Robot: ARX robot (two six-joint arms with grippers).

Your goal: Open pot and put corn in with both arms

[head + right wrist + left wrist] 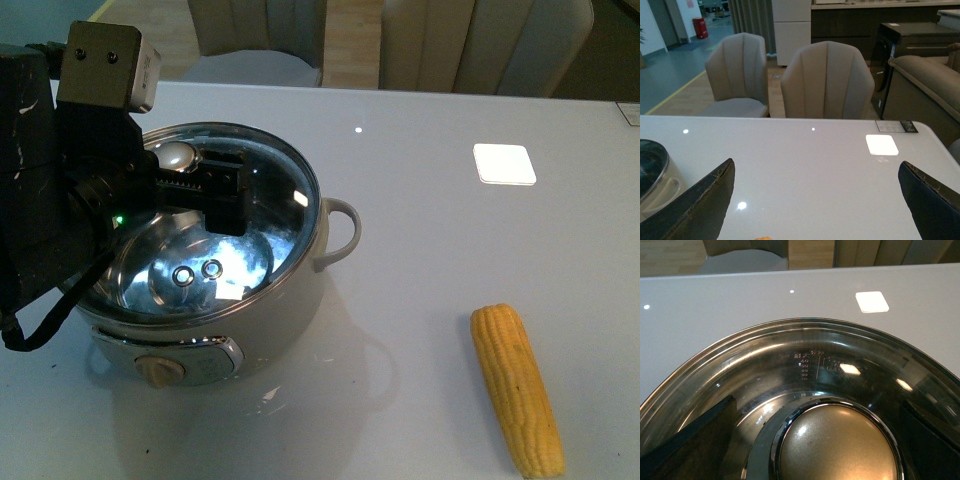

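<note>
Left end effector [820, 402]: fingers spread wide, straddling lid knob [837, 447], gaps both sides. Glass lid [270, 200] directly beneath it, seated on pot [290, 310]. Right end effector [816, 165]: wide, holding nothing, above worktop [840, 150]. Corn [517, 388] lies flat on worktop, well apart from left end effector, on right arm's side.

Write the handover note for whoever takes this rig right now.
Left gripper: open, fingers either side of the lid knob, not closed on it.
Right gripper: open, empty, above the table.
Pot: glass lid on it.
Corn: lying on the table right of the pot, untouched.
Done: nothing yet.
Left: grip knob, lift lid, put corn in.
</note>
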